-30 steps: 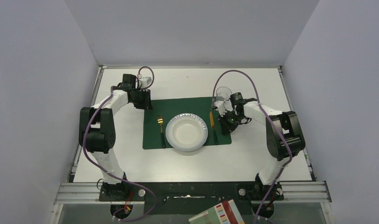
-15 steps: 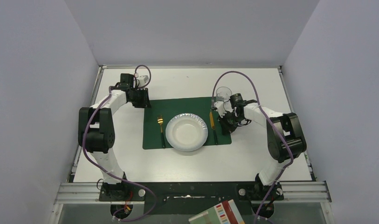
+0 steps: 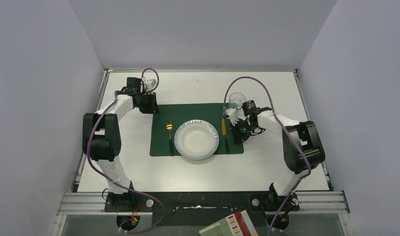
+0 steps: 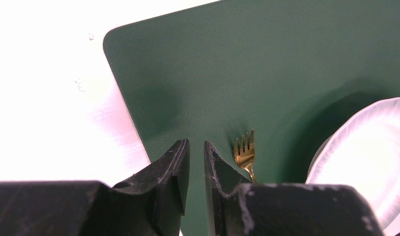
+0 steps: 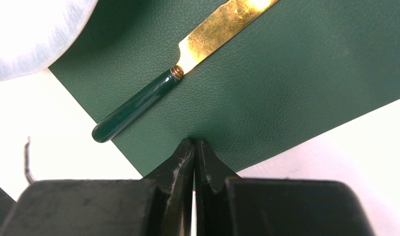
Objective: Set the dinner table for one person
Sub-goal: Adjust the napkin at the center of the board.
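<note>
The large white rectangular worktop point(image 3: 198, 86) with a thin metal rim fills the middle of the top view. On it lies a dark green rectangular placemat point(image 3: 193, 112) that carries the setting. A round white paper plate point(image 3: 197, 140) sits at the mat's centre. A gold fork with a green handle point(image 3: 169, 136) lies left of the plate, and a gold-bladed knife with a green handle point(image 3: 224, 132) lies right of it, both pointing to the top of the frame, as a diner would expect. A clear drinking glass point(image 3: 235, 100) stands by the mat's upper right corner, above the knife. The setting looks nearly complete, and both arms seem to be squaring up the mat.

The left arm rises along the left of the frame, bends at the elbow and turns inward. The left claw point(image 4: 194, 145) hangs over the mat's upper left corner with its fingers a narrow slit apart and nothing seen between them. The right arm mirrors this pose, its wrist low at the mat's right edge. The right claw point(image 5: 194, 143) has its fingers pressed together, and its tip appears to touch the mat just right of the knife handle, probably to nudge or pin the mat.
</note>
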